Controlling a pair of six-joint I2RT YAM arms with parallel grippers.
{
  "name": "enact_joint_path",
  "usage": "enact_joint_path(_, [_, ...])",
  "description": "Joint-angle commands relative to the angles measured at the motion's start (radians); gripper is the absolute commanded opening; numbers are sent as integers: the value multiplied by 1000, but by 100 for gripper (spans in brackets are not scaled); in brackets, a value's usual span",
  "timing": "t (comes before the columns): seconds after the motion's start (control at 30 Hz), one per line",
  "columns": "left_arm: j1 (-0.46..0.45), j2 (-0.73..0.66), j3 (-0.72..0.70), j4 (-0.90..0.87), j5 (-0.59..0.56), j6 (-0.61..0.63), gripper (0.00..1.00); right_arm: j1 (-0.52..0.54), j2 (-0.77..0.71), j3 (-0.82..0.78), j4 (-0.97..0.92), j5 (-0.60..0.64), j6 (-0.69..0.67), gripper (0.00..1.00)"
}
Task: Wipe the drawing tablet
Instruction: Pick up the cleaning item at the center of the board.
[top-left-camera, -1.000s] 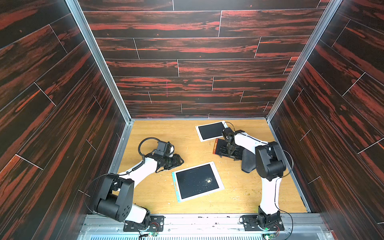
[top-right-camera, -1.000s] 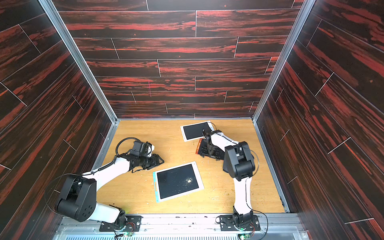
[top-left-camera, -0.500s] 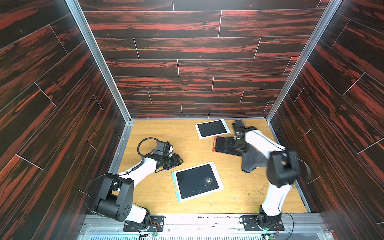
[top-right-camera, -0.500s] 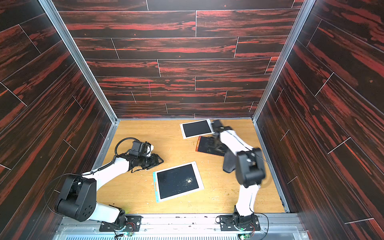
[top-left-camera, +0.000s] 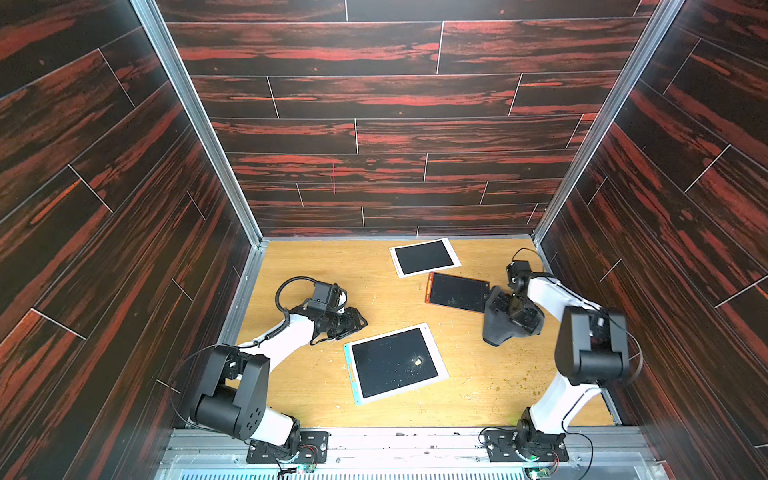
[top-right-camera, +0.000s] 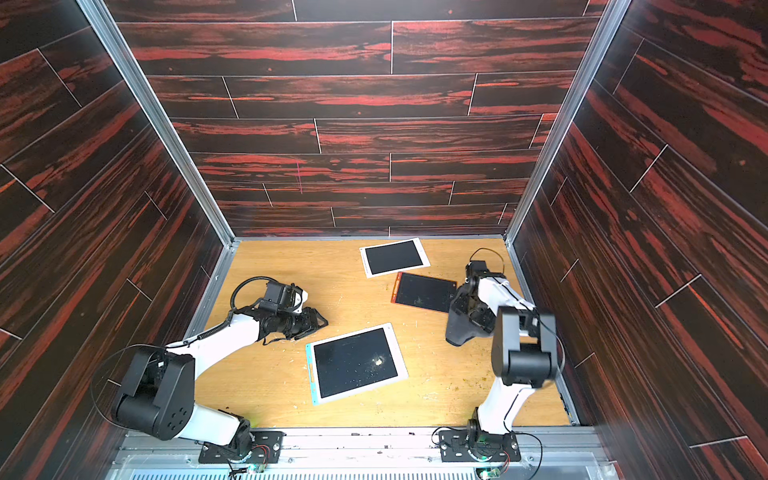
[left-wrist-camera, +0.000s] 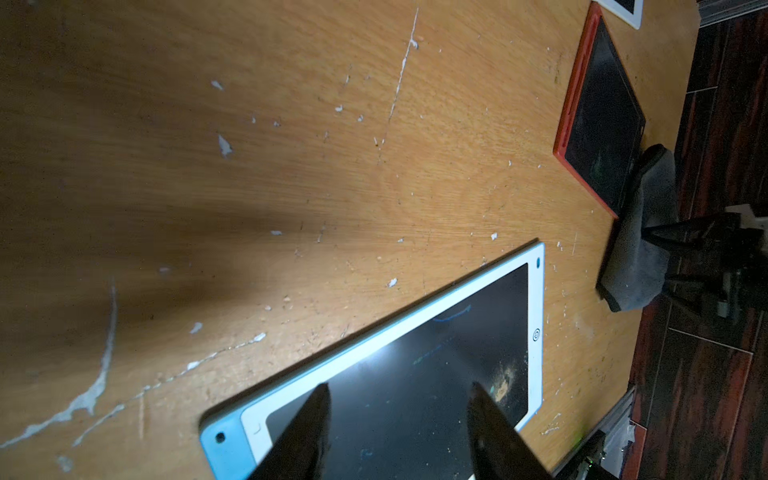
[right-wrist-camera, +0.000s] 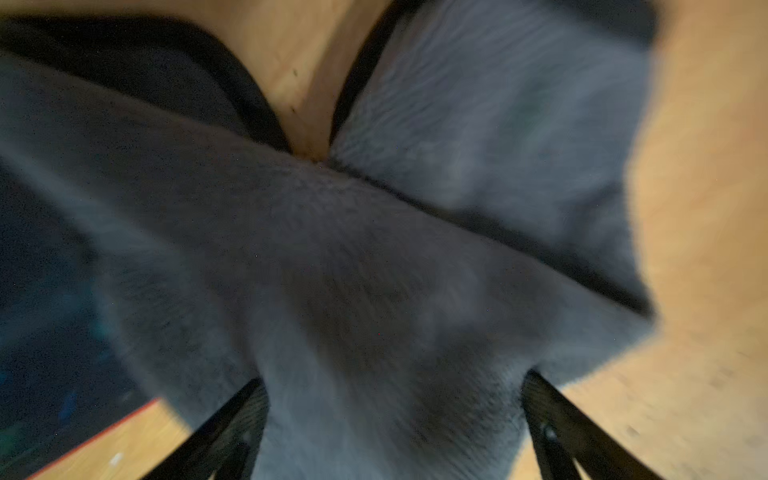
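- Left arm (top-left-camera: 286, 336): elbow folded near the front left base, forearm lying low over the table (top-left-camera: 324, 399) toward the centre, wrist bent down.
- Left gripper (top-left-camera: 361, 323) points at the far left corner of the blue tablet (top-left-camera: 395, 361), just beside it. In the wrist view its fingers (left-wrist-camera: 307, 432) stand part spread with nothing between them.
- Right arm (top-left-camera: 548, 295): elbow raised high at the front right, forearm running toward the back, wrist bent down and inward.
- Right gripper (top-left-camera: 515, 311) points down onto the cloth (top-left-camera: 492, 332), fingers (right-wrist-camera: 245, 419) spread wide astride a hump of it; no pinch shows.
- The cloth lies crumpled on the table, overlapping the right edge of the red tablet (top-left-camera: 457, 293).
- The blue tablet lies flat at front centre with crumbs (top-left-camera: 417, 360) on its screen. The red tablet lies behind it to the right, and the white tablet (top-left-camera: 424, 257) is farther back.
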Motion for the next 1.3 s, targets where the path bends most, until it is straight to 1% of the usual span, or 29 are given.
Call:
enact_joint_path(0.0, [6, 4, 40, -81, -18, 5, 54, 3, 62, -22, 61, -81, 13, 96])
enact_joint_path(0.13, [5, -10, 35, -178, -51, 35, 54, 1, 84, -52, 111, -142, 19, 93])
enact_joint_path(0.2, [6, -23, 21, -213, -68, 45, 54, 2, 82, -58, 120, -141, 18, 88])
enact_joint_path(0.27, [5, -37, -4, -231, -71, 49, 54, -2, 77, -63, 124, -128, 12, 80])
enact_joint_path(0.3, [5, -40, -16, -237, -73, 49, 54, -3, 75, -66, 124, -120, 11, 73])
enact_joint_path(0.4, [5, -48, -45, -249, -65, 44, 54, -12, 53, -87, 134, -120, 22, 44])
enact_joint_path(0.47, [5, -56, -57, -253, -63, 38, 54, -19, 25, -110, 154, -135, 34, 22])
enact_joint_path(0.53, [5, -64, -63, -257, -71, 37, 54, -27, -14, -125, 157, -124, 42, 6])
enact_joint_path(0.57, [5, -63, -61, -263, -78, 42, 54, -32, -40, -132, 156, -106, 46, 1])
enact_joint_path(0.67, [5, -69, -54, -269, -93, 46, 54, -35, -148, -151, 144, -42, 55, 0])
enact_joint_path(0.73, [5, -91, -72, -251, -106, 37, 54, -32, -230, -166, 145, -30, 49, 0])
enact_joint_path(0.83, [5, -131, -113, -225, -125, 23, 54, -20, -324, -170, 159, -74, 4, 0])
enact_joint_path(0.9, [5, -158, -149, -192, -127, 3, 54, 22, -349, -151, 165, -102, -50, 0])
enact_joint_path(0.97, [5, -185, -185, -149, -118, -21, 54, 120, -354, -112, 143, -74, -106, 0])
enact_joint_path(1.03, [5, -195, -212, -114, -110, -36, 54, 251, -357, -67, 114, 16, -137, 0])
enact_joint_path(1.07, [5, -196, -224, -97, -107, -41, 54, 319, -360, -49, 107, 51, -147, 0])
enact_joint_path(1.13, [5, -186, -242, -69, -103, -46, 54, 417, -359, -13, 100, 83, -149, 0])
enact_joint_path(1.2, [5, -172, -256, -45, -97, -50, 54, 466, -354, 21, 99, 55, -138, 0])
enact_joint_path(1.27, [5, -163, -268, -27, -97, -58, 54, 492, -350, 44, 112, 9, -135, 0])
